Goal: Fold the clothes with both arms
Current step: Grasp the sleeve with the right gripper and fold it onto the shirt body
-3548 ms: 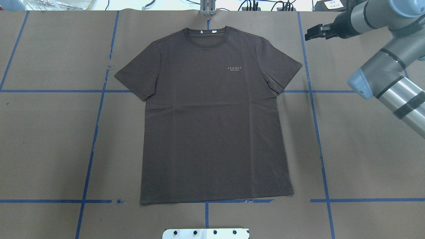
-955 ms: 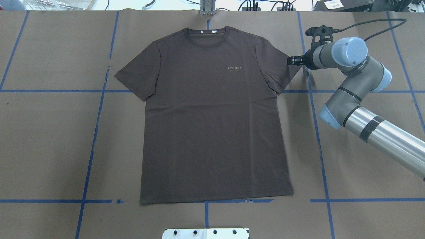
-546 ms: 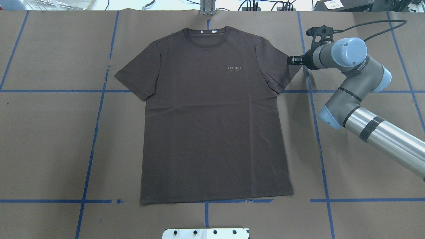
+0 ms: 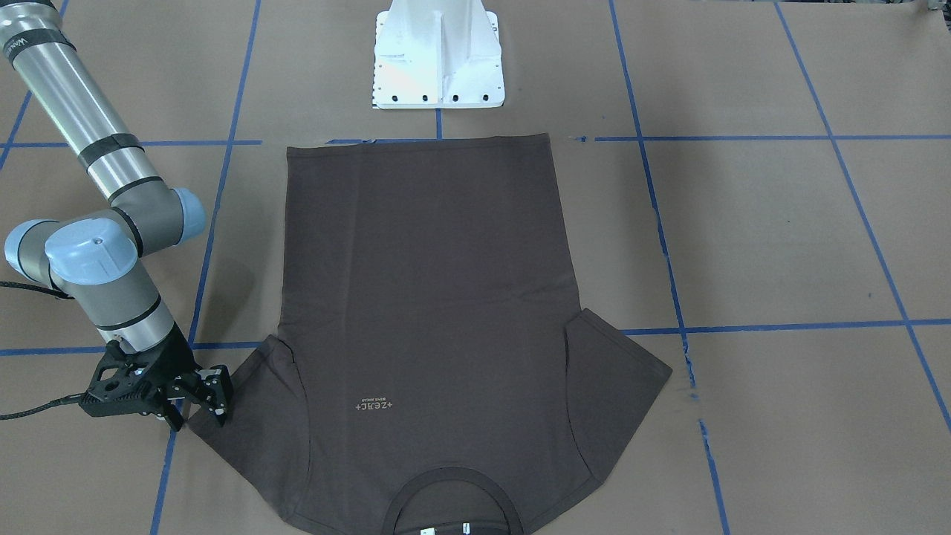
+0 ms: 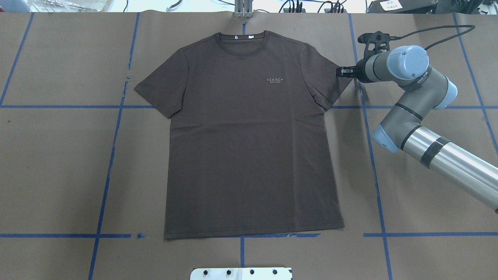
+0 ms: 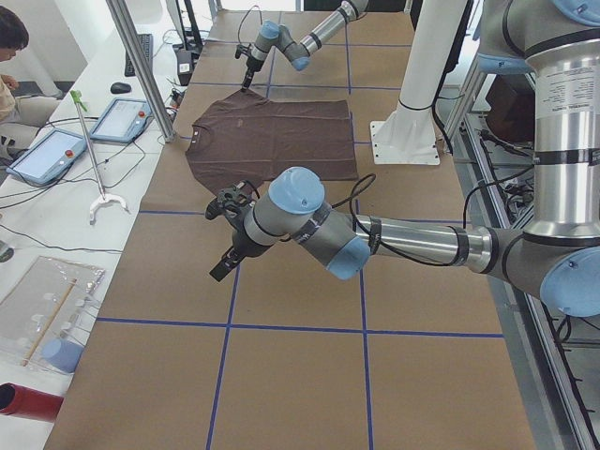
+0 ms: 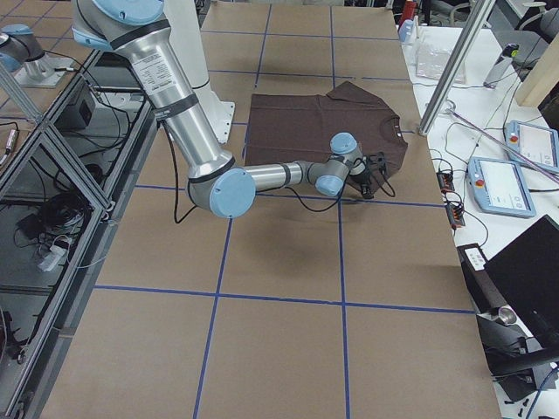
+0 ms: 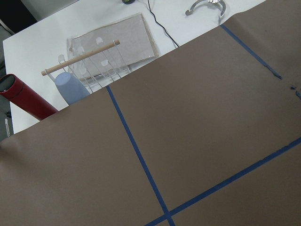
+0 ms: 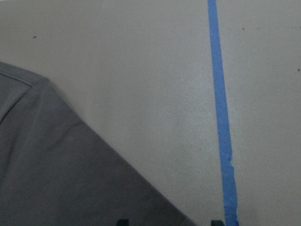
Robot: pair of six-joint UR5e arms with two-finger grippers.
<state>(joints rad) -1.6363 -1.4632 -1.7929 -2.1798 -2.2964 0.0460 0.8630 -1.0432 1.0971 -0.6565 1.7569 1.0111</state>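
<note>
Right wrist-mounted: right gripper point(image 9: 169, 222) tips cropped — apart, probably empty, at T-shirt point(image 9: 56, 165) sleeve; left gripper point(image 6: 221, 271) indeterminate.

Item 1: a dark T-shirt point(image 7: 319, 131) lies spread flat on the brown-papered worktop point(image 7: 279, 349).

Item 2: the right arm point(image 7: 271, 175) runs low along the T-shirt's near side. The right gripper point(image 7: 369, 185) stands at the T-shirt's near sleeve. The spacing of its fingers cannot be judged at this size.

Item 3: a white pedestal point(image 7: 224, 112) stands just off the T-shirt's hem.

Item 4: two tablets point(image 7: 500, 187) lie beyond the T-shirt's collar end.
</note>
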